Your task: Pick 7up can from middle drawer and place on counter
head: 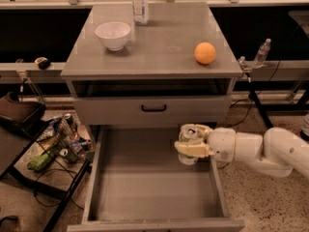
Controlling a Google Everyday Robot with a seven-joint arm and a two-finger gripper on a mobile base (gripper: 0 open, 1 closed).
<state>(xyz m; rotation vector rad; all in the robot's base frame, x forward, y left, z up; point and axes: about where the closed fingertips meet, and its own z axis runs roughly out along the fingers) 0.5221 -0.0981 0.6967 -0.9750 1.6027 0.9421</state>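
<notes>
The 7up can [187, 138] is a pale can with green marks and a shiny top. My gripper [193, 140] is shut on it and holds it upright above the right side of the open middle drawer [145, 187], just below the closed drawer front [153, 109]. My white arm [260, 151] reaches in from the right. The grey counter [159, 42] lies above and behind the can.
On the counter stand a white bowl [113, 35], a clear plastic bottle [140, 4] and an orange [205, 52]. Floor clutter with cans and a green item [58, 141] lies left of the drawer. A small bottle [262, 53] sits on a stand at right.
</notes>
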